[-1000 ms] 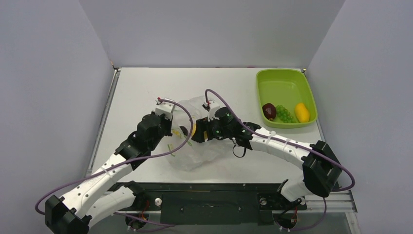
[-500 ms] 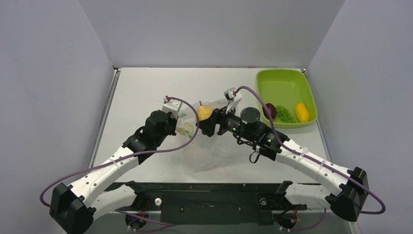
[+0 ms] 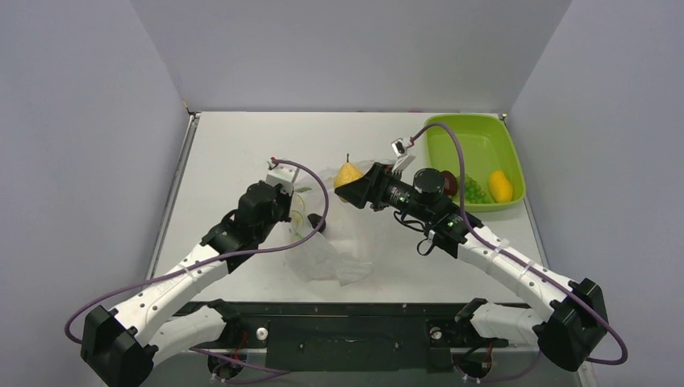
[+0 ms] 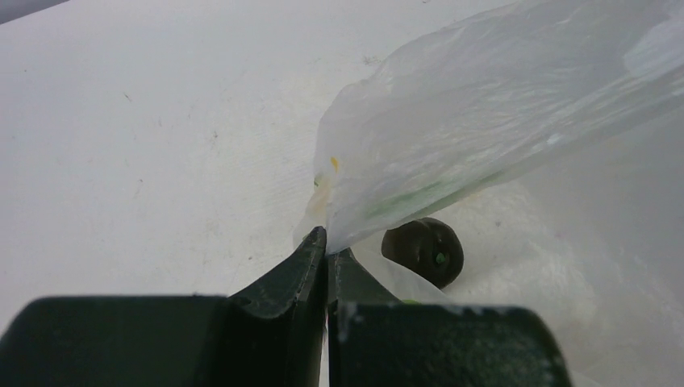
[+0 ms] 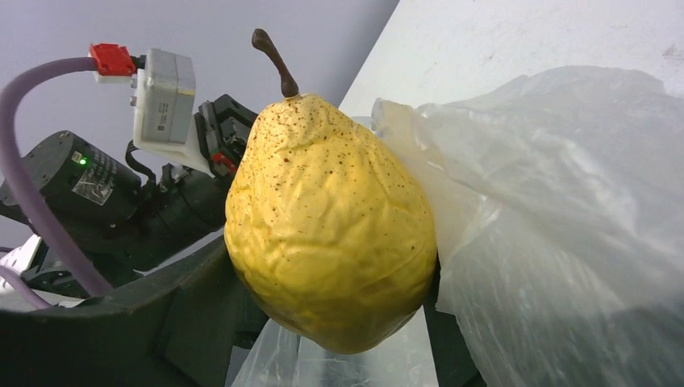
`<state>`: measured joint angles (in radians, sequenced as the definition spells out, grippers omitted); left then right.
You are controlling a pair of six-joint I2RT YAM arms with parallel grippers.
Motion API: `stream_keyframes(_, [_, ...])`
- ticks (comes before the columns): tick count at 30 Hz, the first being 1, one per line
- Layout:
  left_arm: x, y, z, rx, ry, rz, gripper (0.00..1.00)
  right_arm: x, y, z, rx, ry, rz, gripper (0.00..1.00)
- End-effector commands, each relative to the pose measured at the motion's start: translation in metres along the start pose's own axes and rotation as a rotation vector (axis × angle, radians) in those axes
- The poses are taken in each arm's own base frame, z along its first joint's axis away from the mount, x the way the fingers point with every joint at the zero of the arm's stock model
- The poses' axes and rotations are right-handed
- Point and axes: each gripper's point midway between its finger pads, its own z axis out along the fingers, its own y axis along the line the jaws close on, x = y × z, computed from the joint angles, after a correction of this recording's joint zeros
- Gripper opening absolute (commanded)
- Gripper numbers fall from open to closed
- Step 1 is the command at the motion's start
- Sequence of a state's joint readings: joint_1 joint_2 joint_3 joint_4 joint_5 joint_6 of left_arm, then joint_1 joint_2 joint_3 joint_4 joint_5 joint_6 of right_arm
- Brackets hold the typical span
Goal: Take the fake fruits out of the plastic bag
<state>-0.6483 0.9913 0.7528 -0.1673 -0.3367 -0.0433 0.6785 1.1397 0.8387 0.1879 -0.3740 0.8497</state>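
Yellow pear point(image 5: 331, 226) held between right gripper point(image 3: 356, 185) fingers, at bag point(image 3: 332, 251) mouth, film against it. Left gripper point(image 4: 327, 256) pinched tight on bag edge. Risks judged: film snagging, dragging along; glossy pear slipping before tray point(image 3: 472, 137).

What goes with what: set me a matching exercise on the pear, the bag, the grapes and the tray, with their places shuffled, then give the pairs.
Things
1. pear
2. bag
3. grapes
4. tray

Places
A. at the far right corner of the table
B. pinched in the shut left claw
C. lying in the tray
D. gripped in the right claw, lifted off the table

Pairs: 1-D, 2-B, 3-C, 4-A
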Motion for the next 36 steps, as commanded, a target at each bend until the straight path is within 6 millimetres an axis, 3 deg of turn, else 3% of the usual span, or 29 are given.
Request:
stream_keyframes(1, [-0.012,0.038,-0.008,-0.203,-0.017,-0.01,0.0,-0.059,0.032,-0.021,-0.001,-0.137,-0.123,0.0])
stream_keyframes(6, [-0.014,0.073,-0.018,-0.403,-0.037,-0.029,0.0,-0.069,0.016,-0.034,0.085,-0.127,-0.148,0.0])
stream_keyframes(10, [-0.015,0.079,-0.022,-0.435,-0.052,-0.04,0.0,-0.076,0.013,-0.044,0.082,-0.133,-0.145,0.0])
stream_keyframes(14, [-0.019,0.08,-0.024,-0.439,-0.065,-0.045,0.0,-0.039,0.021,-0.022,-0.032,0.076,-0.093,0.0])
stream_keyframes(18, [-0.023,0.075,-0.025,-0.395,-0.089,-0.057,0.0,0.023,0.02,-0.001,-0.072,0.272,-0.052,0.0])
stream_keyframes(25, [-0.034,0.078,-0.039,-0.375,-0.183,-0.1,0.0,0.095,-0.022,0.007,0.052,0.537,-0.057,0.03])
stream_keyframes(29, [-0.035,0.081,-0.043,-0.387,-0.199,-0.104,0.0,0.111,-0.028,-0.001,0.055,0.622,-0.071,0.11])
stream_keyframes(32, [-0.033,0.081,-0.04,-0.395,-0.182,-0.095,0.0,0.107,-0.013,-0.012,0.012,0.619,-0.116,0.03])
stream_keyframes(36, [-0.031,0.086,-0.039,-0.436,-0.163,-0.087,0.0,0.113,0.012,-0.031,-0.079,0.663,-0.165,0.0])
